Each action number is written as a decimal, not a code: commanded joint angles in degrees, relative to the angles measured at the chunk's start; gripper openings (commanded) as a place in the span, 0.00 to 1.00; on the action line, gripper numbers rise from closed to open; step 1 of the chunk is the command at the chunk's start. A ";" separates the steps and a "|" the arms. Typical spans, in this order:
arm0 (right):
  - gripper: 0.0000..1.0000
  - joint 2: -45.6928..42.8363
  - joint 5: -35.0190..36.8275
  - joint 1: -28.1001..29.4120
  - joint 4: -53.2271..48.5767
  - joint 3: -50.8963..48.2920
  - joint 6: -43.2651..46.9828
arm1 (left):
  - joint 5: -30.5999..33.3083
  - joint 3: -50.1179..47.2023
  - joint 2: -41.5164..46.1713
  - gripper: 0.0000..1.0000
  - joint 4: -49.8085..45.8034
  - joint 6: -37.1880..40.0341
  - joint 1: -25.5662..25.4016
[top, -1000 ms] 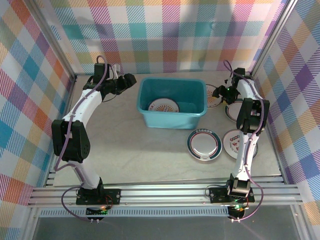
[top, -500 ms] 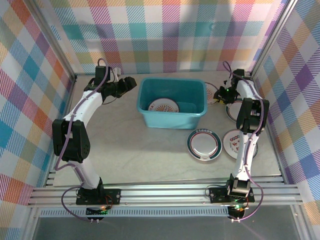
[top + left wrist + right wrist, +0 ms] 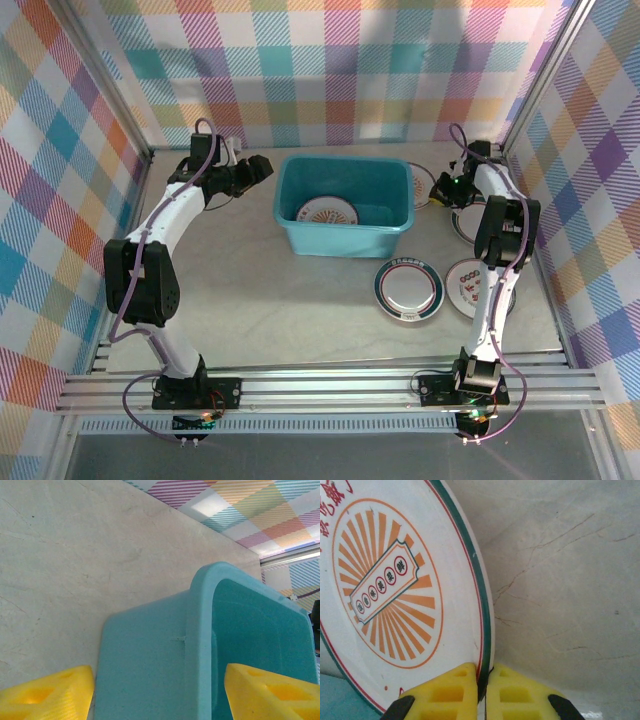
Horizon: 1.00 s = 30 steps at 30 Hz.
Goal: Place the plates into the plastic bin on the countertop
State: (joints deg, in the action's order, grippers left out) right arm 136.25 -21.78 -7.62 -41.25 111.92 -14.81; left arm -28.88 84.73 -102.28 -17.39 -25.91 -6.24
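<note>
The teal plastic bin (image 3: 345, 205) stands mid-countertop with one orange-patterned plate (image 3: 326, 212) lying inside. My right gripper (image 3: 440, 188) sits just right of the bin. In the right wrist view it (image 3: 484, 690) is shut on the green-edged rim of a white plate (image 3: 395, 595) with an orange sunburst design. That plate (image 3: 422, 186) is between the bin and the gripper. My left gripper (image 3: 262, 165) is open at the bin's far-left corner. Its yellow fingers (image 3: 45, 692) hover to the left of the bin's rim (image 3: 200, 630) without touching it.
Two more plates lie on the countertop (image 3: 260, 290) in front of the bin's right end, a teal-rimmed one (image 3: 408, 288) and a red-patterned one (image 3: 466, 285). Another plate (image 3: 462, 222) is partly hidden under the right arm. Plaid walls close in the back and sides.
My right gripper's fingers have closed onto the rim of the sunburst plate beside the bin. The left arm has barely moved.
</note>
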 commanded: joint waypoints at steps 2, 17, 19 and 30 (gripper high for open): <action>0.07 -3.95 -3.38 0.27 0.81 -3.39 -1.24 | 0.17 -1.19 3.09 0.70 3.27 -0.19 -0.14; 0.00 -15.88 -7.61 -1.44 9.38 -13.48 -8.20 | -0.56 -3.24 4.89 0.70 5.07 -0.97 -0.16; 0.00 -17.52 -7.92 -1.94 10.74 -14.71 -9.50 | -0.69 -3.52 5.15 0.70 5.41 -1.07 -0.18; 0.00 -24.80 -5.96 -2.49 11.99 -16.27 -10.47 | -1.26 -4.96 6.41 0.70 6.73 -1.25 -0.20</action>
State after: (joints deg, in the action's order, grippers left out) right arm 115.52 -26.41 -9.54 -31.51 95.96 -24.73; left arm -29.10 80.71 -98.37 -12.99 -26.37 -6.24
